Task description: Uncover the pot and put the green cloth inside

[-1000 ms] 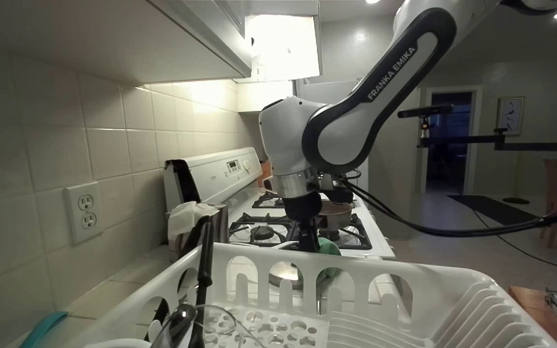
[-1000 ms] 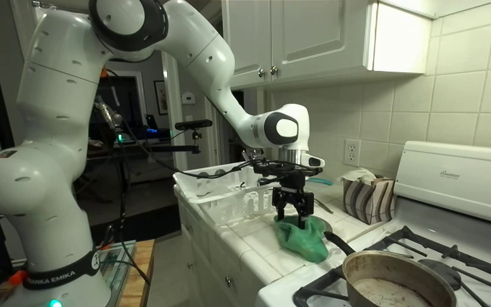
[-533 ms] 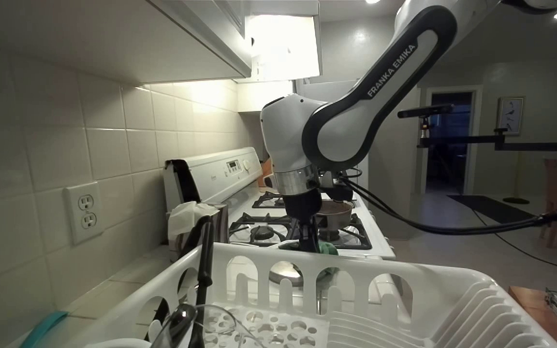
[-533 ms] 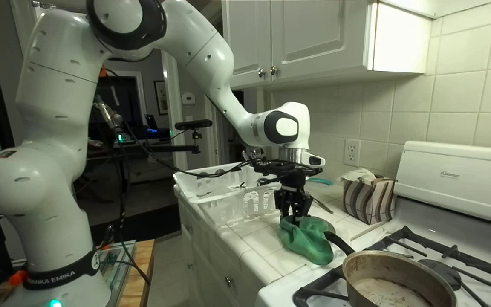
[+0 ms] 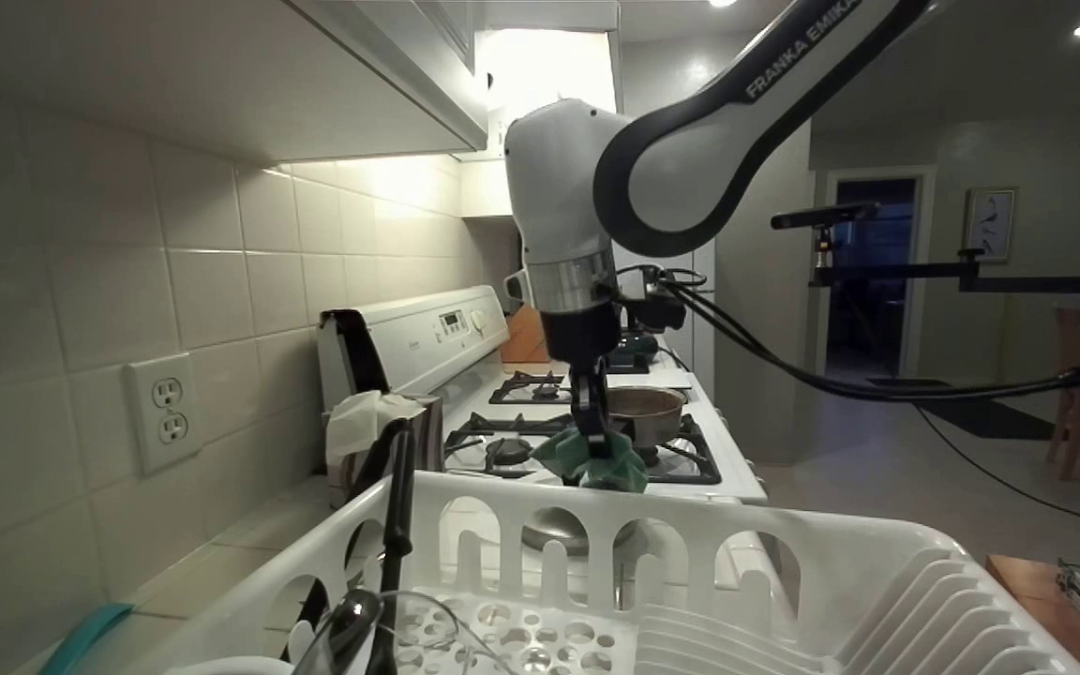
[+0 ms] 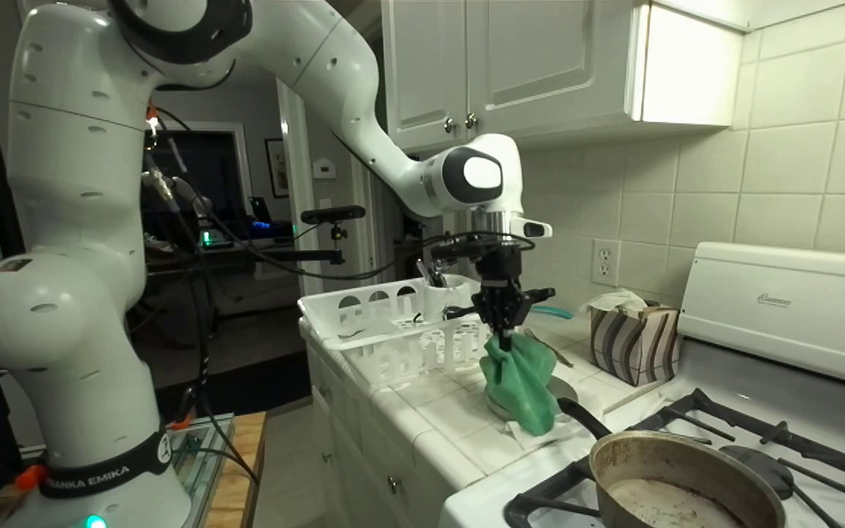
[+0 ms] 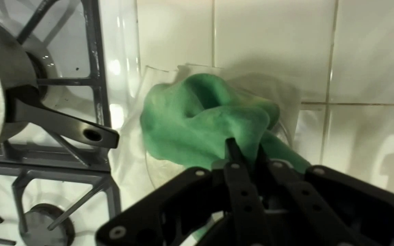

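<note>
Green cloth (image 6: pixel 525 385) is hanging from the gripper (image 7: pixel 246 147) above the tiled counter (image 7: pixel 272 37), near the white stove (image 6: pixel 804 323); whether its lowest fold is touching anything is hard to tell. The gripper is standing narrow, its fingertips (image 7: pixel 234 152) pinching one raised fold, probably to leave the rest draping freely as one bundle. The saucepan (image 6: pixel 679 469) is sitting open on the burner grate (image 7: pixel 96 61), seemingly uncovered for this purpose, so carrying the cloth over its mouth is looking like the next need. Its handle (image 7: pixel 63 124) is pointing toward the counter and could be snagging the cloth on a low crossing. Below the cloth, a round shiny piece (image 5: pixel 554 525), likely the lid, is lying partly hidden, apparently set aside to be out of the way.

The cloth is looking soft and thin, bunching into rounded folds around a deep hollow; a pale, crinkled sheet (image 7: pixel 132 153) is spreading beneath it. The saucepan is showing dull grey metal and a stained bottom; the handle is looking black and smooth, with a hole near its end.
</note>
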